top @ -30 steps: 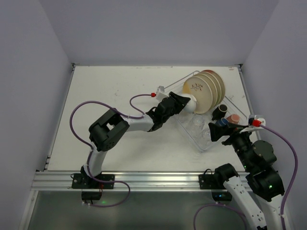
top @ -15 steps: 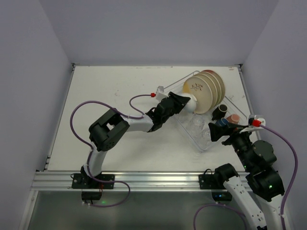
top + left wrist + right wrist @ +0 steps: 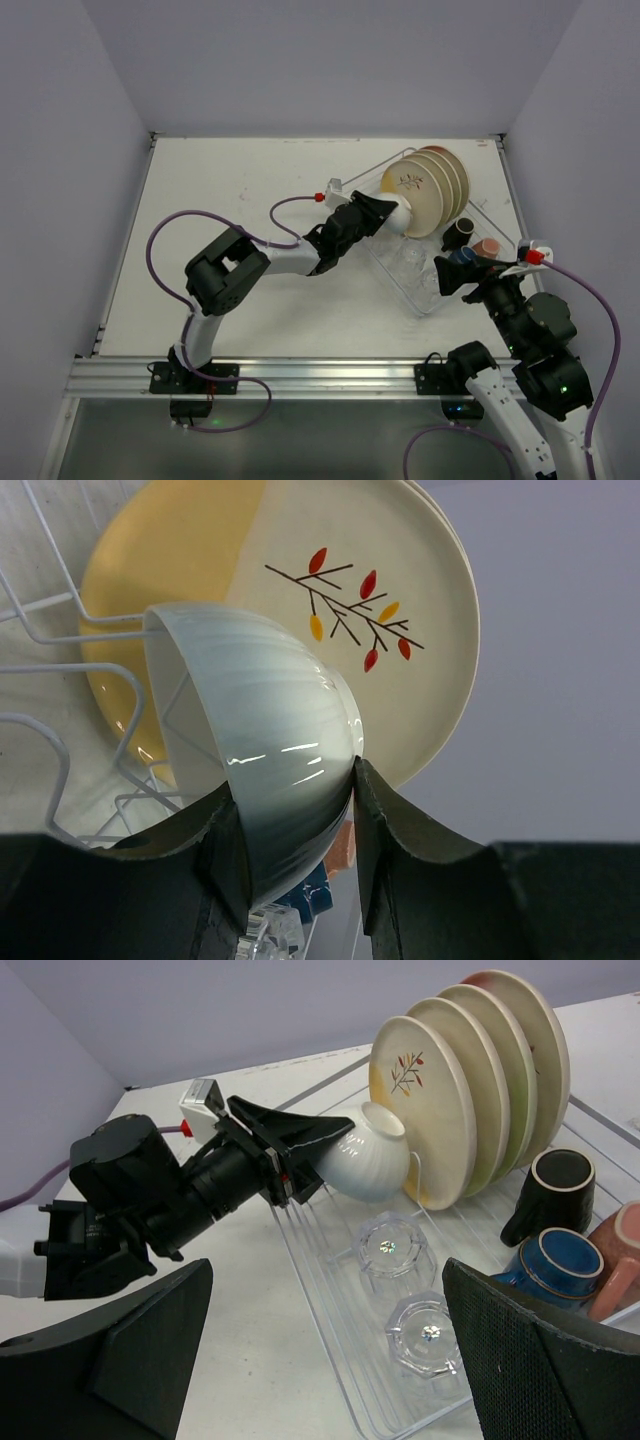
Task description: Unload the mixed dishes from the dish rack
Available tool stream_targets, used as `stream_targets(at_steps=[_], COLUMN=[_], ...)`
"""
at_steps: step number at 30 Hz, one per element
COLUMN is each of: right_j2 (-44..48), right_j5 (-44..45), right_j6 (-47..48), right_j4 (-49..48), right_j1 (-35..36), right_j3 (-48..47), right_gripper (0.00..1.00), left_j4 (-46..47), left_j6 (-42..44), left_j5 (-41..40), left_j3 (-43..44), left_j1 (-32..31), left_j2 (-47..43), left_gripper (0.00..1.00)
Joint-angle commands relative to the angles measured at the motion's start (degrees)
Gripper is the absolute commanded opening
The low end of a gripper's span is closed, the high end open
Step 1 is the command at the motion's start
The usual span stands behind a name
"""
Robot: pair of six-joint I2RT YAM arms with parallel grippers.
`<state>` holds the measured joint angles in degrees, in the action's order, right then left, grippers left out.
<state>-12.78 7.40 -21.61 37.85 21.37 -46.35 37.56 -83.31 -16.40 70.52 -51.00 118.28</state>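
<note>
- Here, the left jaws are closed partway on the small white bowl [image 3: 255,750], one finger inside its rim and the other on its outside. That grip makes sense, since the rim is the part facing the arm.
- The bowl is in the dish rack [image 3: 50,550], tipped on its side with its mouth away from the front plate [image 3: 330,600] and wire prongs at its rim. The lean looks like how it was propped to drain.
- The plates [image 3: 470,1080] stand on edge in a row at the far end of the rack, kept upright by the prongs.
- Two clear glasses [image 3: 388,1250] sit mouth-down in the middle of the rack, and the three cups [image 3: 555,1190] lie at its right side.
- The right jaws stand wide apart with nothing between them, hovering at the rack's near right corner, seemingly out of the left arm's way.
- By the look of it, the bowl must come back off its prongs before it can go to the bench [image 3: 250,180], and no dish is out of the rack yet.
</note>
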Motion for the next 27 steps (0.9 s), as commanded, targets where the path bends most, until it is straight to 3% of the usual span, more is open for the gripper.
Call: stream_targets(at_steps=[1,27], right_j2=[-0.7,-0.8], right_j5=[-1.2,-1.3], right_j6=[0.8,0.6], right_j4=[-1.9,-2.2], right_j1=[0.0,0.0], right_j3=[0.3,1.0], right_gripper=[0.99,0.99], left_j4=[2.8,13.9], left_j6=[3.1,6.8], left_j5=[-0.1,1.1], left_j3=[-0.8,-5.1], left_j1=[0.5,1.4], left_j2=[-3.4,-4.0], left_gripper=[0.00,0.00])
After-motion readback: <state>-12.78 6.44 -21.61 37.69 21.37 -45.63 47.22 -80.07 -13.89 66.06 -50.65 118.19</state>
